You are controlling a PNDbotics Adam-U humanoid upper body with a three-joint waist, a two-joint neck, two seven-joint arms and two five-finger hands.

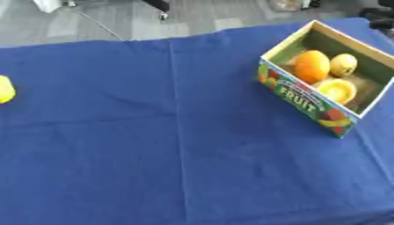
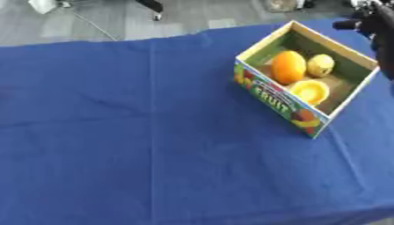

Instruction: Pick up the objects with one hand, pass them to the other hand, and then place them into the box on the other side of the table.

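Here, your scene:
Box: open cardboard box (image 1: 308, 102) printed "FRUIT", on blue tablecloth (image 1: 154, 154).
Inside: round orange fruit (image 1: 311, 66), yellow lemon (image 1: 343, 64), yellow cup-shaped piece (image 1: 337, 90).
Left edge: yellow object (image 1: 5, 89).
Right hand (image 2: 377, 26): black, upper right corner; you cannot tell the fingers' state.

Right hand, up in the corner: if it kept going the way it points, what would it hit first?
Probably nothing in view, if the right hand points left as it seems; it is high enough to pass over the fruit box.
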